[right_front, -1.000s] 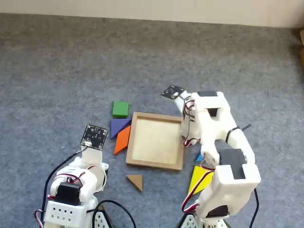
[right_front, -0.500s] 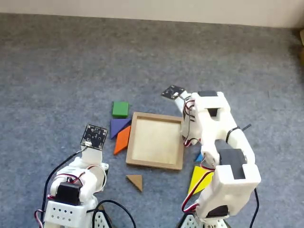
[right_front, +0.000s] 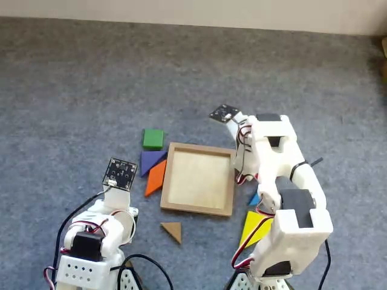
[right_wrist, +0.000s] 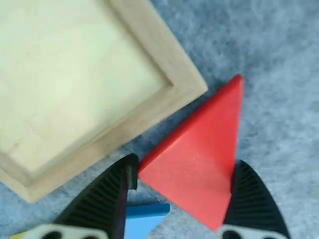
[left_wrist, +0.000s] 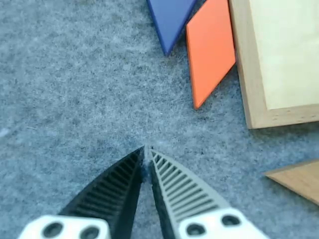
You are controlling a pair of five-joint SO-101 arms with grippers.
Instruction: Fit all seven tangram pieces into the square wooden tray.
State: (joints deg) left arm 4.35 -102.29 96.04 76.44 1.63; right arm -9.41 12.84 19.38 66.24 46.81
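Note:
The square wooden tray [right_front: 227, 181] lies empty mid-carpet. In the right wrist view a red triangle [right_wrist: 199, 149] sits just off a corner of the tray [right_wrist: 164, 107], and my right gripper [right_wrist: 185, 167] is shut on it, one finger at its corner and the other on its edge. My left gripper [left_wrist: 146, 152] is shut with nothing in it, low over bare carpet near the orange parallelogram [left_wrist: 212, 50] and the purple triangle [left_wrist: 169, 20]. A green square [right_front: 153, 139], a brown triangle [right_front: 172, 231], a yellow triangle [right_front: 254, 226] and a small blue piece [right_front: 254, 199] lie around the tray.
The right arm [right_front: 272, 151] stands over the tray's right side; the left arm [right_front: 100, 232] is folded back at the near left. Grey carpet stretches open to the far side and the left. A pale wall edge runs along the back.
The right arm's wrist has shifted slightly away from the tray, up and to the right in the high view. The left arm and the loose pieces have not moved.

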